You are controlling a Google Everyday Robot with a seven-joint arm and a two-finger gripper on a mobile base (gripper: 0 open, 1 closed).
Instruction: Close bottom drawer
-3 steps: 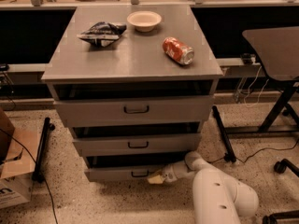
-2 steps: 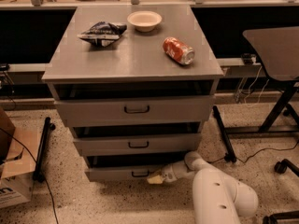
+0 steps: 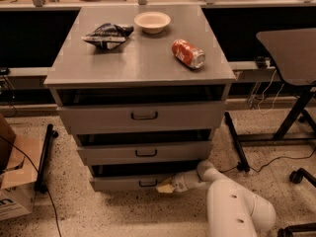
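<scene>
Down at the foot of the grey cabinet [image 3: 140, 63] sits the bottom drawer [image 3: 121, 182], lowest of the three. Its long axis runs left to right across the view, and its flat front faces straight out toward the camera. It's a plain grey front with a small black bar handle [image 3: 147, 183] set near the middle. A dark gap shows above its top edge, so it stands a little way out from the cabinet body, as do the middle drawer [image 3: 113, 153] and the top drawer [image 3: 98, 117] above it.

Now the arm [image 3: 239, 211]: a bulky white link rises from the bottom right, bends at a rounded wrist [image 3: 205, 172] by the cabinet's right lower corner, and reaches leftward, low and nearly level with the floor. The gripper [image 3: 165, 185] lies against the drawer front just right of the handle, tip pointing left. It looks to be touching the front, though the glare there makes that unsure, and whether it is clenched or released I cannot tell.

On the cabinet top sit a bowl [image 3: 152, 21], a crumpled bag [image 3: 107, 35] and a red can [image 3: 188, 53] on its side.
</scene>
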